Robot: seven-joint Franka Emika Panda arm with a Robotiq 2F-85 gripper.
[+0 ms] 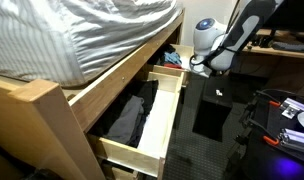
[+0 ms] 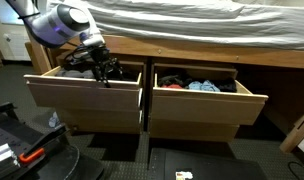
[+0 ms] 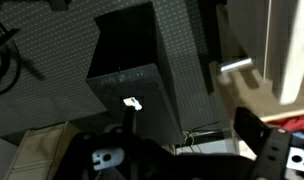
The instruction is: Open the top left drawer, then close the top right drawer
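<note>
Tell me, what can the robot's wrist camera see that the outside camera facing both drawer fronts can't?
The wrist view but not that outside view: the whole black box shape on the dark floor, seen from above. Only an exterior view: the top left drawer with black clothing, the top right drawer with blue and mixed clothes, both pulled out, and the bed above. Both: the open gripper and the small white tag.
</note>
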